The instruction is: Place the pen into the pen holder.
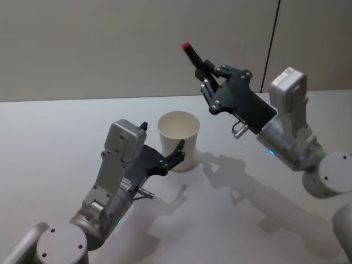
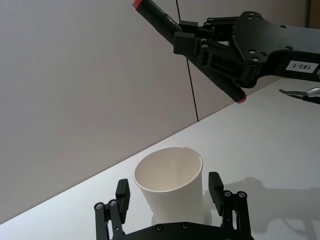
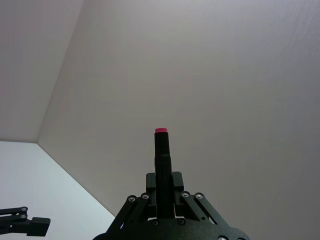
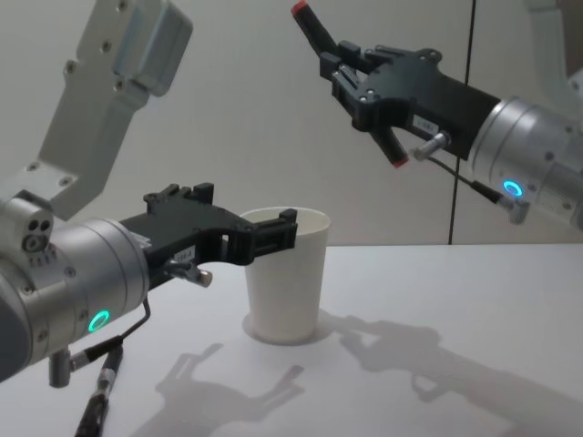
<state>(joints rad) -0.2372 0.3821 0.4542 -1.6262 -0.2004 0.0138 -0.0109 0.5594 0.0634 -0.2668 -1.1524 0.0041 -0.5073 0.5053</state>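
The right tool (image 1: pixel 206 77) hangs in the air above the desk (image 1: pixel 55 126), its fingers closed tight on the pen (image 1: pixel 192 55), a black barrel with a red tip at each end. In the head view this tool sits at about 1 o'clock from the pen holder (image 1: pixel 179 140), higher than its rim and off to one side, not over the opening. The pen is tilted: its upper red tip points toward 11 o'clock in that view. In the chest view its lower red tip pokes out below the fingers toward 5 o'clock. The pen holder, a plain white paper cup, stands upright on the desk with its wide mouth up, and what shows of its inside holds nothing. The left tool (image 1: pixel 162 136) reaches in from about 7 o'clock and is spread wide, with one finger on either side of the cup near its upper half. In the left wrist view the two fingers flank the cup wall closely, and I cannot tell whether they touch it. Shadows of both arms fall on the desk, the right arm's at about 4 o'clock from the cup and the left arm's at about 7 o'clock.
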